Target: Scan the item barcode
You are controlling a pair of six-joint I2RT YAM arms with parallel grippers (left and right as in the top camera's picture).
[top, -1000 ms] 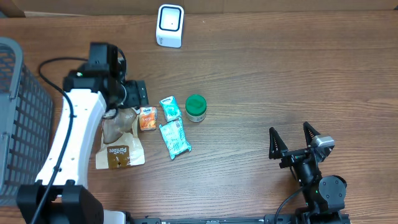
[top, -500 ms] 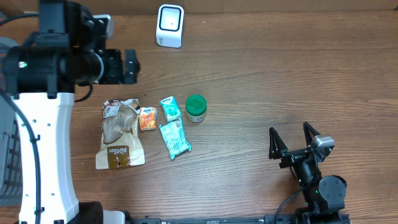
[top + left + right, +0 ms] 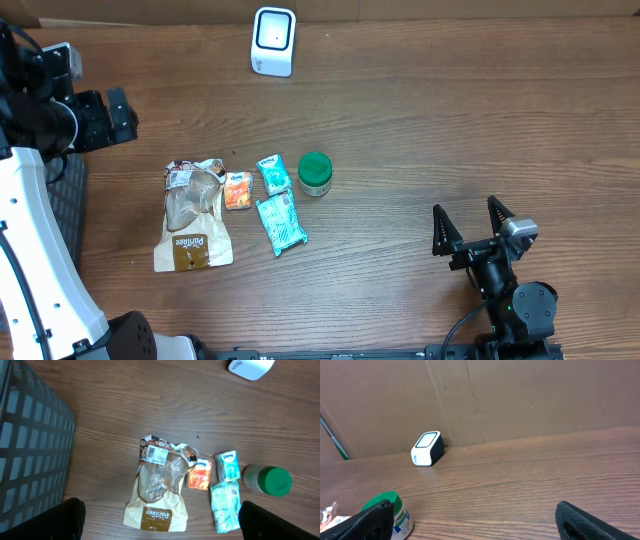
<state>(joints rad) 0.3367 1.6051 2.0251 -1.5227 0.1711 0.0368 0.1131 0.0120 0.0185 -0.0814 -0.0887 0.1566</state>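
**Surface:** Brown wood-grain surface (image 3: pixel 450 110), bare across its right half. A plain cardboard wall (image 3: pixel 520 395) backs the far edge. A grey mesh basket (image 3: pixel 30 450) stands at the left edge.

**Scanner:** White scanner (image 3: pixel 273 41) with a dark window, upright at the far edge, close to the wall.

**Item:** Brown snack bag (image 3: pixel 192 220), lying flat, left of centre.
- Lower part is brown with white lettering.
- The middle has a clear window showing pale contents.
- The printed top is crumpled.
- A white barcode label (image 3: pixel 157 453) lies face up near the top.

**Other goods, in a row to the bag's right:**
- Orange packet (image 3: pixel 238 190), just beside the bag.
- Small teal tissue pack (image 3: pixel 273 174).
- Longer teal pack (image 3: pixel 281 221), nearer the front edge.
- Green-lidded jar (image 3: pixel 315 172), at the end of the row.

**Left pincer** (image 3: pixel 105 118): Spread wide and carrying nothing. It is raised over the surface's left edge by the basket. The bag lies well apart from it, nearer the front edge and to the right. In the wrist view the bag sits below it, between the two dark fingertips at the lower corners.

**Right pincer** (image 3: pixel 466 222): Spread wide and carrying nothing. It is low at the near right, well apart from the bag and the whole row. From its wrist view only the jar and the scanner can be made out clearly.
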